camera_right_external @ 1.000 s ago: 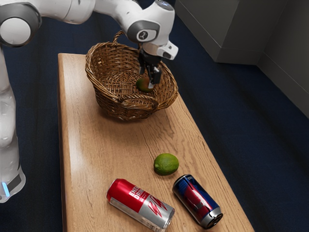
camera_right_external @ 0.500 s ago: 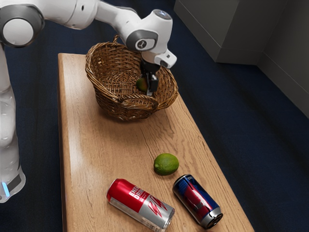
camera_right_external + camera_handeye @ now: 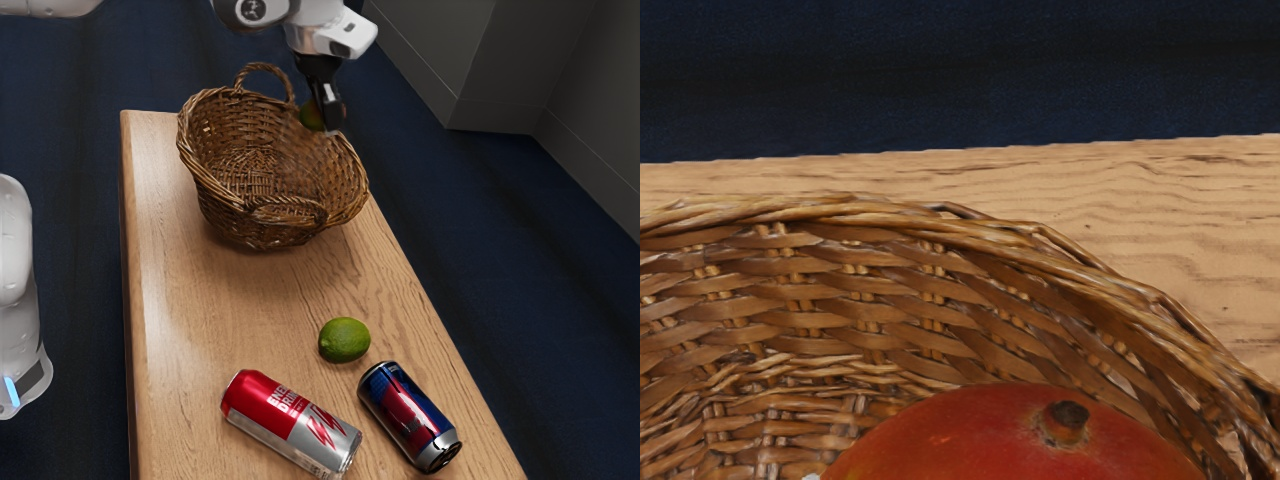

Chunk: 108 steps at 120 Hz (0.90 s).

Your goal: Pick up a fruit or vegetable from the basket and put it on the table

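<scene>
While the arm (image 3: pixel 255 12) reaches in from the far left of the exterior view, its hand (image 3: pixel 330 32) hangs over the far right part of the wicker basket (image 3: pixel 228 220). Hand held high, claw (image 3: pixel 327 120) pointing down, its tips leaning slightly toward the exterior view's right. Claw closed about a mango (image 3: pixel 311 117), fruit aloft between the fingers, clear of the basket's woven bottom. Skin green and reddish from the side; in the wrist view a broad red top with a brown stem stub (image 3: pixel 1068 415), basket weave and rim beyond it.

Basket upright at the far end of the wooden tabletop (image 3: pixel 200 300). One loop handle (image 3: pixel 265 70) stands at the far rim; a second (image 3: pixel 286 210) lies along the near side.

Nearer, well apart from the basket: a lime (image 3: pixel 344 340), green, resting directly on the wood. Two drink cans lie on their sides at the near end. Red-and-silver can (image 3: pixel 290 425) to the exterior view's left; blue-and-red can (image 3: pixel 410 418) to the right, just beside the lime. Dark blue floor (image 3: pixel 520 320) past the tabletop's right edge, grey wall (image 3: pixel 590 120) farther off at far right.
</scene>
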Tool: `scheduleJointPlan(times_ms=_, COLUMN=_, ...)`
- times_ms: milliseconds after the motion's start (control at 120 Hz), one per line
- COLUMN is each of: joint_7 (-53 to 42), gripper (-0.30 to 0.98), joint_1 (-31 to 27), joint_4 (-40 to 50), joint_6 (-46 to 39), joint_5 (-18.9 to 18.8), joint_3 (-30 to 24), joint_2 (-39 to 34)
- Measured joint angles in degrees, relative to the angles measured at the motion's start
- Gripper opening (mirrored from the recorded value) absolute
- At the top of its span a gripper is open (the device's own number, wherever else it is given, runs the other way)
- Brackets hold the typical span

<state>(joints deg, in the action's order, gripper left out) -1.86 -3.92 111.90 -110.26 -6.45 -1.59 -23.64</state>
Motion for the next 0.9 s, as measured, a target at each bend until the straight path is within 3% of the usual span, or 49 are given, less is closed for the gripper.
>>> scheduleJointPlan(times_ms=125, joint_7=4.05, gripper=0.31, joint_1=1.19, joint_4=-5.01, joint_6=4.58, joint_5=4.25, joint_3=-10.88, joint_2=0.12)
scheduleJointPlan(times_ms=233, joint_7=7.72, gripper=0.29, joint_1=1.41, joint_4=-5.62, joint_6=6.36, joint_5=7.08, joint_3=-15.52, joint_2=3.76)
scheduleJointPlan(times_ms=467, joint_7=13.72, gripper=0.29, joint_1=1.1, joint_4=-5.68, joint_6=5.18, joint_5=9.0, joint_3=-17.19, joint_2=11.8)
scheduleJointPlan(times_ms=583, joint_7=15.73, gripper=0.52, joint_1=0.31, joint_4=-4.16, joint_6=4.67, joint_5=9.51, joint_3=-16.84, joint_2=12.18)
scheduleJointPlan(times_ms=767, joint_7=18.66, gripper=0.64, joint_1=-0.74, joint_4=-3.76, joint_6=4.21, joint_5=9.63, joint_3=-16.28, joint_2=12.11)
scheduleJointPlan(times_ms=833, joint_7=23.77, gripper=0.66, joint_1=-0.57, joint_4=-4.21, joint_6=4.29, joint_5=10.06, joint_3=-15.28, joint_2=10.89)
scheduleJointPlan(times_ms=900, joint_7=34.99, gripper=0.67, joint_1=4.36, joint_4=-9.48, joint_6=7.15, joint_5=10.32, joint_3=-14.24, joint_2=9.58)
